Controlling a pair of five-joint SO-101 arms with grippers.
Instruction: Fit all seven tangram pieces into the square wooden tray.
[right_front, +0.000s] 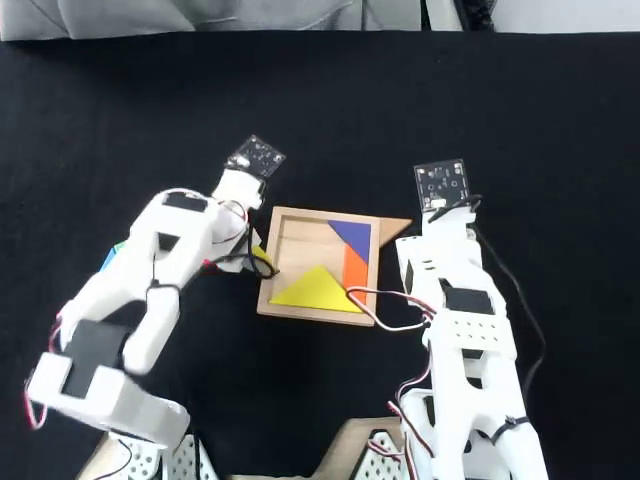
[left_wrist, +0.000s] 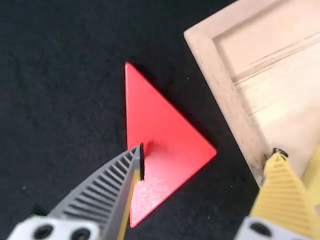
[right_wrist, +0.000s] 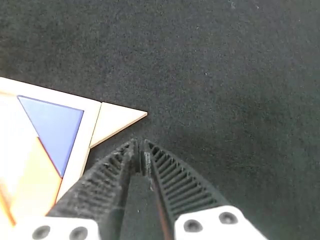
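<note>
tray (right_front: 322, 213): on black table (right_front: 500, 100), holds blue piece (right_front: 352, 235), orange piece (right_front: 356, 268), yellow triangle (right_front: 315, 290) | red triangle (left_wrist: 160, 145): on table just beside tray's rim | pale wooden triangle (right_wrist: 117, 121): outside, touching tray's corner | left hand (left_wrist: 207, 152): spread wide, grey fingertip on red triangle, gripping nothing | right hand (right_wrist: 140, 150): fingers pressed together, empty, near pale wooden triangle

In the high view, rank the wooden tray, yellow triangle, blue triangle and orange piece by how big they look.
1. wooden tray
2. yellow triangle
3. blue triangle and orange piece: about alike, not ranked.
</note>
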